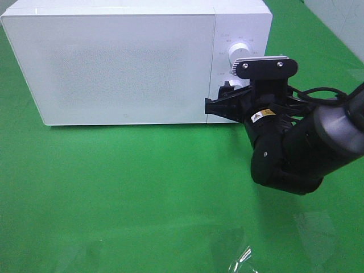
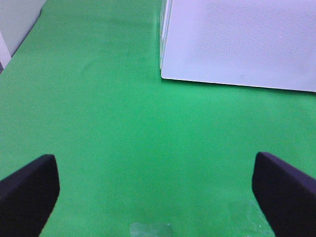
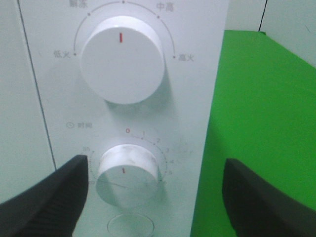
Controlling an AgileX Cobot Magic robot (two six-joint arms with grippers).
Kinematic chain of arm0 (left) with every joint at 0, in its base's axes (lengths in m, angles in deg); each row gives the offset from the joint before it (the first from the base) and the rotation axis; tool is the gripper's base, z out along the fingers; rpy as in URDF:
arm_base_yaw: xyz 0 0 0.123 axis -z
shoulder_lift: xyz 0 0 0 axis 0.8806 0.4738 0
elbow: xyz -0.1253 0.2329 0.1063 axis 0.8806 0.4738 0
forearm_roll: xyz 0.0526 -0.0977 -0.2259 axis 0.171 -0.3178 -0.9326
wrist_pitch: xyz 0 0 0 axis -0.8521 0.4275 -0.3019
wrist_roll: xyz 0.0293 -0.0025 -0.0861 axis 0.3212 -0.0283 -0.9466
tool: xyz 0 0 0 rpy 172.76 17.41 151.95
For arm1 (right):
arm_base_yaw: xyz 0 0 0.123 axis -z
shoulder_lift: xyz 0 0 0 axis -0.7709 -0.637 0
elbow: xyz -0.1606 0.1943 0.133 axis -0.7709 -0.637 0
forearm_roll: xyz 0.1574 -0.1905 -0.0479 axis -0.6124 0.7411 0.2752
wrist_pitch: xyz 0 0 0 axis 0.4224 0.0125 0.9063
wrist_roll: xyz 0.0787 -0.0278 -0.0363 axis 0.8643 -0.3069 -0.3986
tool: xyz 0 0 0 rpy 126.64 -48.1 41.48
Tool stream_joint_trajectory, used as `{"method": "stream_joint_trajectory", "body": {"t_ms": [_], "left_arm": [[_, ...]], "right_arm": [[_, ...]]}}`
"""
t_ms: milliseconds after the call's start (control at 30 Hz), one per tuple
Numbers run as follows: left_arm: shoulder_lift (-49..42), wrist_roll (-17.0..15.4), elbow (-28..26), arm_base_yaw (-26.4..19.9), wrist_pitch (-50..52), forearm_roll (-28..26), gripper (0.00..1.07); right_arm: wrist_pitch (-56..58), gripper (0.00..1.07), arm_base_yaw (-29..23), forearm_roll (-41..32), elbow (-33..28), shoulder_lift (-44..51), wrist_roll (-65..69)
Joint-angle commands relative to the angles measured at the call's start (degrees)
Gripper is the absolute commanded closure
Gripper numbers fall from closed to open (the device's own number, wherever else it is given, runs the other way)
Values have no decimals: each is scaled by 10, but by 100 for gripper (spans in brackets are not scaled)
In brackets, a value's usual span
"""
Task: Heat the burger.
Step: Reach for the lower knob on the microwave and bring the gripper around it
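Right wrist view shows you the right tool [image 3: 155,165] standing wide at the lower knob [image 3: 127,168] of the white microwave [image 3: 197,98] — one finger [image 3: 49,197] just beside the knob, the other apart from it, nothing gripped. Your left tool [image 2: 154,163] is wide too, above the green surface [image 2: 123,123], near the microwave's closed door [image 2: 237,39]. The burger shows in no view — where it is, you cannot tell.

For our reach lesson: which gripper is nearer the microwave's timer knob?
Right. The right gripper brackets the timer knob, open; the left gripper hovers over green cloth in front of the microwave door.
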Motion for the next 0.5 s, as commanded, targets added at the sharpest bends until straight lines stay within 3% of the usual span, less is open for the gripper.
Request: {"method": "stream_joint_trajectory", "body": {"t_ms": [33,500], "left_arm": [[-10,-1,2,-1,4,-3,8],[-10,-1,2,-1,4,-3,8]], "right_arm": [[2,34,5,9,23,-13,2],[18,34,18,26,78,-72,9]]}}
